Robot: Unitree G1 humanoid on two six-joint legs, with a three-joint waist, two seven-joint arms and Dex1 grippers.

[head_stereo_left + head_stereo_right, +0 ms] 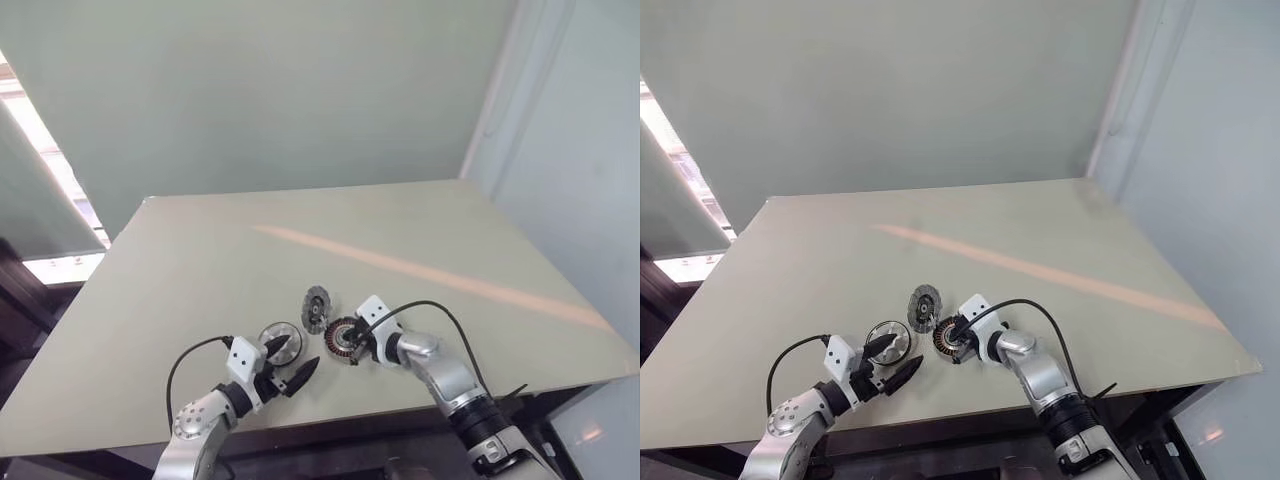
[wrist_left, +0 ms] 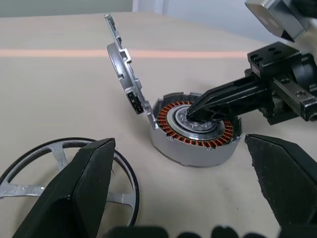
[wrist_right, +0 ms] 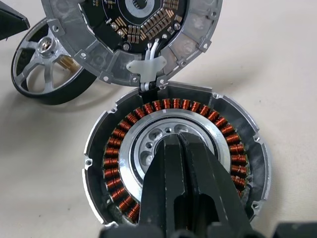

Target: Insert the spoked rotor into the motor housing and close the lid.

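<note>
The motor housing (image 3: 173,158), a round metal shell ringed with copper windings, lies flat on the table near the front edge. Its lid (image 3: 133,29) stands tilted up at the housing's far rim, its circuit-board side showing. My right gripper (image 3: 177,141) is shut with nothing held, its tips resting in the housing's silver central hub. The spoked rotor (image 2: 59,158), a dark ring with silvery spokes, lies flat on the table to the left of the housing. My left gripper (image 1: 305,350) is open beside the rotor, one finger (image 2: 79,188) over its rim, and holds nothing.
The pale table (image 1: 200,260) reaches far back and to both sides, with an orange stripe of light (image 1: 420,270) across it. Its front edge (image 1: 360,415) runs under both forearms. A black cable (image 1: 440,310) loops over my right wrist.
</note>
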